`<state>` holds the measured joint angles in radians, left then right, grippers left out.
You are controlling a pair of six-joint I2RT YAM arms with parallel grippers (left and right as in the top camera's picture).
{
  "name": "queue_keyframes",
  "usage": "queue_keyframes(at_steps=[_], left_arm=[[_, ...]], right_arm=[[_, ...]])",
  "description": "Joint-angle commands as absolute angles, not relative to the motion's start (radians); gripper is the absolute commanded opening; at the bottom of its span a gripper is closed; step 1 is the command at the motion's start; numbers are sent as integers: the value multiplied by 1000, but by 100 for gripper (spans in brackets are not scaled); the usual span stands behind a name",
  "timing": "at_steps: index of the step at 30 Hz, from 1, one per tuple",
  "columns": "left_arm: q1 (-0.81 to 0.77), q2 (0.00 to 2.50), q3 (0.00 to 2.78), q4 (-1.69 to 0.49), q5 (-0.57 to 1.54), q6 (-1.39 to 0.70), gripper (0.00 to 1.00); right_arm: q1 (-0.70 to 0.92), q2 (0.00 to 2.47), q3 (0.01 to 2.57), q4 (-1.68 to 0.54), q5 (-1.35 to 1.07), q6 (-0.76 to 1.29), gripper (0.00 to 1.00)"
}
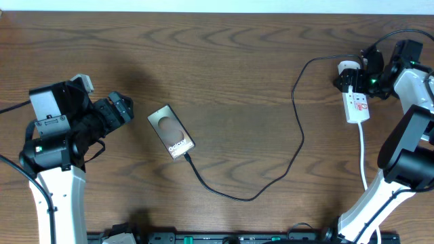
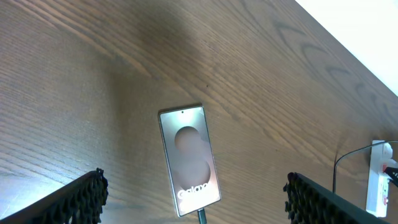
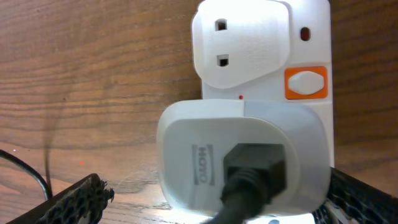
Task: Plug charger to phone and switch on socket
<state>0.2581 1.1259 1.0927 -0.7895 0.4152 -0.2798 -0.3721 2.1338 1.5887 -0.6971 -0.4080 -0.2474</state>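
Observation:
The phone (image 1: 171, 132) lies flat left of centre, bronze face up with "Galaxy" lettering; it also shows in the left wrist view (image 2: 189, 158). The charger cable (image 1: 298, 129) has its small tip in the phone's lower end (image 2: 200, 216) and curves right to a white adapter (image 3: 242, 162) seated in the socket (image 1: 357, 103). The socket's orange switch (image 3: 306, 83) shows beside an unused outlet. My left gripper (image 1: 122, 108) is open and empty, just left of the phone. My right gripper (image 3: 217, 199) is open, one finger on each side of the adapter with a gap on the left.
The socket's white lead (image 1: 363, 156) runs down toward the front edge beside the right arm's base. The socket also shows at the far right of the left wrist view (image 2: 376, 180). A pale wall edge runs along the table's back.

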Motion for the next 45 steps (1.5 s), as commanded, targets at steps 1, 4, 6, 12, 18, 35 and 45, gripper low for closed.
queue_keyframes(at_steps=[1,4,6,12,18,35,45], left_arm=[[258,1130,1099,-793,406,-263,90],[258,1130,1099,-793,406,-263,90],[258,1130,1099,-793,406,-263,90],[258,1130,1099,-793,406,-263,90],[258,1130,1099,-793,406,-263,90],[258,1130,1099,-793,406,-263,90],[258,1130,1099,-793,406,-263,90]], right_arm=[[-364,2145,1605,-707,-440,-255,99],[-364,2145,1605,-712,-440,-254,99],[-364,2145,1605,-715,-439,-247,99],[-364,2145,1605,-727,-430,-223,99],[-364,2145,1604,-738,-428,-197,98],[-307,2145,1602,-744,-429,-193,98],[-294,2146,1587,-727,-459,-152,97]])
